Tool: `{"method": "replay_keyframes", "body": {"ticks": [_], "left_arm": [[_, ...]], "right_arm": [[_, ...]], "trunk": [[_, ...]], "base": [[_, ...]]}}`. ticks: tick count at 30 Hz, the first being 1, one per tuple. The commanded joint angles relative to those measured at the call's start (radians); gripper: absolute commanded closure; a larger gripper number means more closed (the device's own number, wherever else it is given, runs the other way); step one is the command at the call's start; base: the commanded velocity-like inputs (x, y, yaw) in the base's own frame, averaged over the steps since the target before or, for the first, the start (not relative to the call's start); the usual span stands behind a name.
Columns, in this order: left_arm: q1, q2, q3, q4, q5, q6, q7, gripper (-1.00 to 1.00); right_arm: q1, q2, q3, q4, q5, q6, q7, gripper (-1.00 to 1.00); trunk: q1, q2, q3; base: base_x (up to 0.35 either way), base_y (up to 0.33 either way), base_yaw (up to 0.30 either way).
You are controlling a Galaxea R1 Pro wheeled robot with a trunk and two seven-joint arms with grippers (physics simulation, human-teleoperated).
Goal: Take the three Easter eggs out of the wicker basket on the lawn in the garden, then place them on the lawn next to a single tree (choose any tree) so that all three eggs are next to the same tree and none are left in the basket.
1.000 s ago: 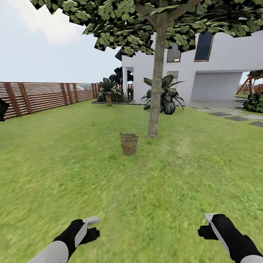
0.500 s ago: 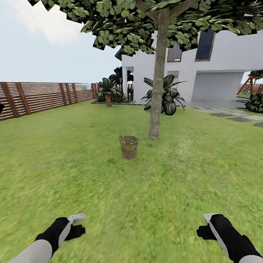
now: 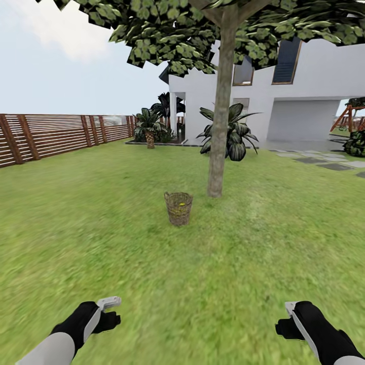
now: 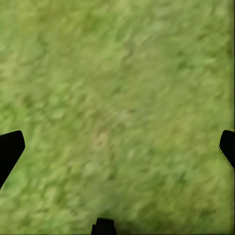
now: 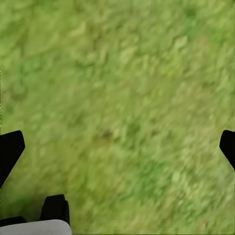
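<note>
The brown wicker basket (image 3: 178, 208) stands upright on the lawn (image 3: 101, 243) a few metres ahead, just left of and in front of the tree (image 3: 219, 126) with a grey-brown trunk and broad leaves. A bit of yellow of an Easter egg (image 3: 178, 205) shows through the weave; the eggs are otherwise hidden. My left gripper (image 3: 112, 310) hangs low at the near left, my right gripper (image 3: 285, 317) at the near right. In each wrist view the fingertips (image 4: 10, 149) (image 5: 11, 147) stand wide apart over bare grass, so both grippers are open and hold nothing.
A brown slatted fence (image 3: 56, 134) runs along the left. A white house (image 3: 284, 101) stands behind the tree, with dark broad-leaved plants (image 3: 230, 132) and a short palm (image 3: 150, 129) near it. Stepping stones (image 3: 324, 162) lie at the right.
The view has crept forward, so the basket and tree look slightly nearer. My left arm has drawn back and to the left; my right arm has sunk a little.
</note>
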Motion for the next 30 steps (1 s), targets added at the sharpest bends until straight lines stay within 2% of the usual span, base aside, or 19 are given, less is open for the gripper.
{"method": "replay_keyframes", "body": {"ticks": [1,10,14,16,17,18,20,21,22,23,25,28,30], "left_arm": [[-0.001,-0.003,0.008,0.000,-0.010,0.005,-0.002,-1.00],[-0.001,-0.019,0.008,0.002,-0.011,0.001,-0.002,-1.00],[-0.001,-0.007,0.015,-0.002,-0.006,0.002,-0.004,-1.00],[-0.001,0.034,0.018,0.009,-0.005,0.008,-0.026,-1.00],[-0.001,0.065,0.019,0.018,-0.004,0.011,-0.054,-1.00],[-0.001,0.105,0.020,0.032,-0.003,0.012,-0.109,-1.00],[-0.001,0.201,0.020,0.059,-0.001,0.016,-0.301,-1.00],[-0.001,0.263,0.018,0.069,-0.003,0.024,-0.467,-1.00],[-0.001,0.279,0.017,0.070,-0.004,0.027,-0.516,-1.00],[-0.001,0.323,0.014,0.071,-0.007,0.039,-0.626,-1.00],[-0.001,0.338,0.012,0.071,-0.007,0.045,-0.633,-1.00],[0.000,0.345,0.013,0.077,-0.007,0.043,-0.530,-1.00],[0.001,0.352,0.016,0.080,-0.006,0.043,-0.488,-1.00]], "right_arm": [[-0.001,-0.001,0.001,-0.001,0.000,0.004,0.003,-1.00],[-0.001,-0.003,0.000,-0.003,0.000,0.005,0.005,-1.00],[-0.001,-0.002,0.000,-0.003,0.000,0.005,0.005,-1.00],[-0.001,0.000,0.001,-0.001,0.001,0.004,0.005,-1.00],[-0.001,0.001,0.002,-0.001,0.001,0.004,0.004,-1.00],[-0.001,0.001,0.003,0.000,0.001,0.003,0.004,-1.00],[-0.001,0.002,0.003,0.001,0.001,0.003,0.004,-1.00],[-0.001,0.002,0.004,0.002,0.001,0.003,0.003,-1.00],[-0.001,0.003,0.004,0.002,0.001,0.003,0.003,-1.00],[0.000,0.002,0.005,0.003,0.002,0.003,0.003,-1.00],[0.000,0.003,0.005,0.004,0.002,0.003,0.003,-1.00],[0.000,0.003,0.007,0.005,0.002,0.003,0.003,-1.00],[0.000,0.003,0.007,0.006,0.002,0.003,0.004,-1.00]], "trunk": [[0.001,-0.001,-0.001],[0.001,-0.001,-0.001],[0.001,-0.001,-0.001],[0.001,-0.001,-0.001],[0.001,-0.001,-0.001],[0.001,-0.001,-0.001],[0.001,-0.001,-0.001],[0.001,-0.001,-0.001],[0.001,-0.001,-0.001],[0.001,-0.001,-0.001],[0.001,-0.001,-0.001],[0.001,-0.001,-0.001],[0.001,-0.001,-0.001]], "base": [[0.343,0.000,0.000],[0.343,0.000,0.000],[0.343,0.025,0.000],[0.343,0.094,0.000],[0.343,0.111,0.000],[0.343,0.118,0.000],[0.343,0.111,0.000],[0.343,0.064,0.000],[0.343,0.041,0.000],[0.343,0.021,0.000],[0.343,0.011,0.000],[0.343,0.003,0.000],[0.343,0.001,0.000]]}}
